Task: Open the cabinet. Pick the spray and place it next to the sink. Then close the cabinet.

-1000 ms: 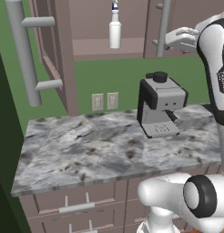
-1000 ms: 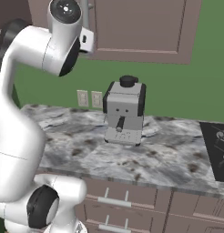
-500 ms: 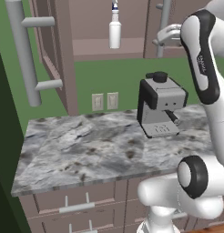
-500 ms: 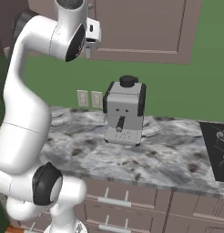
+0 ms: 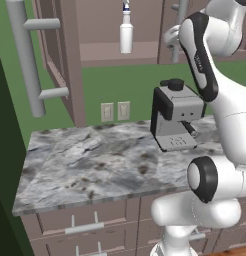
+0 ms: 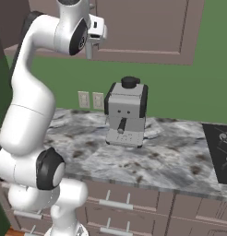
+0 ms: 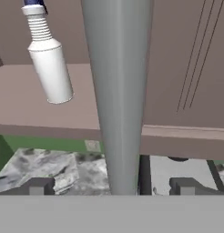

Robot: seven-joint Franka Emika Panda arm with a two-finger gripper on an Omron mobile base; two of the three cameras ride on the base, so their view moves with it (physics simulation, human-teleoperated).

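Two-finger gripper (image 7: 111,186) with jaws spread wide and nothing clamped, its dark tips flanking the grey cylindrical bar handle (image 7: 117,91) of the mauve-brown wall cabinet (image 5: 102,30). The left door stands open. Small white spray bottle (image 5: 126,33) upright on the cabinet shelf, above the grey marbled countertop (image 5: 100,165) bearing a grey coffee machine (image 5: 176,117).

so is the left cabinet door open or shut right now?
Open. The left door of the cabinet is swung out toward the camera, exposing the shelf where the spray stands upright.
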